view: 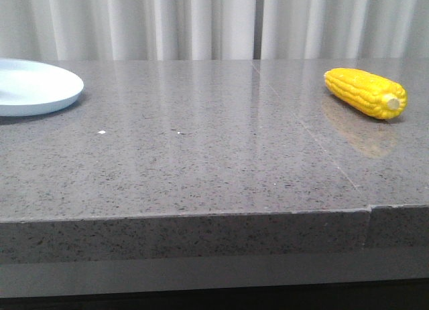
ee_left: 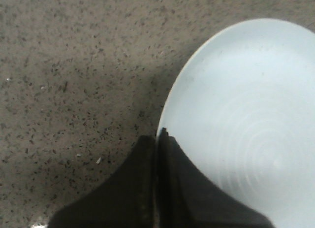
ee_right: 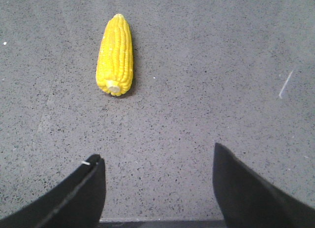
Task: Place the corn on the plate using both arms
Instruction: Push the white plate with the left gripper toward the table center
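The yellow corn lies on the grey table at the right, its cream stub end toward the front. The pale blue plate sits at the far left, cut by the frame edge. Neither arm shows in the front view. In the left wrist view my left gripper is shut on the rim of the plate. In the right wrist view my right gripper is open and empty above the table's front edge, with the corn well beyond it, off toward the left finger's side.
The grey speckled stone table has a seam running from the back toward the front right. Its front edge is close to the camera. White curtains hang behind. A few small white specks lie on the surface.
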Tool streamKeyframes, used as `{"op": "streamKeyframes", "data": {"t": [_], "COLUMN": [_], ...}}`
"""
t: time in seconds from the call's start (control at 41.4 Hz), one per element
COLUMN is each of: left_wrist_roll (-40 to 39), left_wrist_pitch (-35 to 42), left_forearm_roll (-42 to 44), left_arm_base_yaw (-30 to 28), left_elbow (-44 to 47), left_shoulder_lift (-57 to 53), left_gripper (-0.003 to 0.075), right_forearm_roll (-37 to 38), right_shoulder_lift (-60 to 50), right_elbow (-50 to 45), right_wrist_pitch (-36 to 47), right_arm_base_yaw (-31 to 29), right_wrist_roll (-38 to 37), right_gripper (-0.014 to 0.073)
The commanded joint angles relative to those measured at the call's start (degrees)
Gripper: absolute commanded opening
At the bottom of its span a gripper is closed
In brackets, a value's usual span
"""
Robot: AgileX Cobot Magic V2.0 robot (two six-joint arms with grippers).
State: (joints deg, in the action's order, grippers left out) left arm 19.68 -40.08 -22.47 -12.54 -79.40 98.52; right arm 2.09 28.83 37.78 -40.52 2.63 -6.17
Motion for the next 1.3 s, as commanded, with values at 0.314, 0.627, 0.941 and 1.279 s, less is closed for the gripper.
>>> {"op": "streamKeyframes", "data": {"t": [0.314, 0.627, 0.941, 1.279], "left_wrist_roll": [0.07, 0.07, 0.07, 0.07], "left_wrist_pitch": [-0.01, 7.72, 12.41, 12.89], "left_forearm_roll": [-6.90, -7.73, -8.21, -8.85], "left_arm_base_yaw": [13.90, 26.39, 30.14, 30.14], "left_elbow": [-1.66, 1.11, 1.11, 1.11], "left_shoulder_lift": [-11.30, -8.93, -1.94, 0.91], "left_gripper": [-0.0020, -0.0020, -0.0020, 0.0005], "right_forearm_roll": [0.72, 0.72, 0.72, 0.72], "right_shoulder_lift": [0.71, 0.71, 0.71, 0.71], "right_elbow": [1.94, 1.94, 1.94, 1.94], "right_wrist_pitch": [3.83, 3.83, 3.83, 3.83], "right_arm_base_yaw": [-0.18, -0.18, -0.18, -0.18], "right_wrist_roll": [0.36, 0.36, 0.36, 0.36], "right_gripper": [0.0499, 0.0499, 0.0499, 0.0499]}}
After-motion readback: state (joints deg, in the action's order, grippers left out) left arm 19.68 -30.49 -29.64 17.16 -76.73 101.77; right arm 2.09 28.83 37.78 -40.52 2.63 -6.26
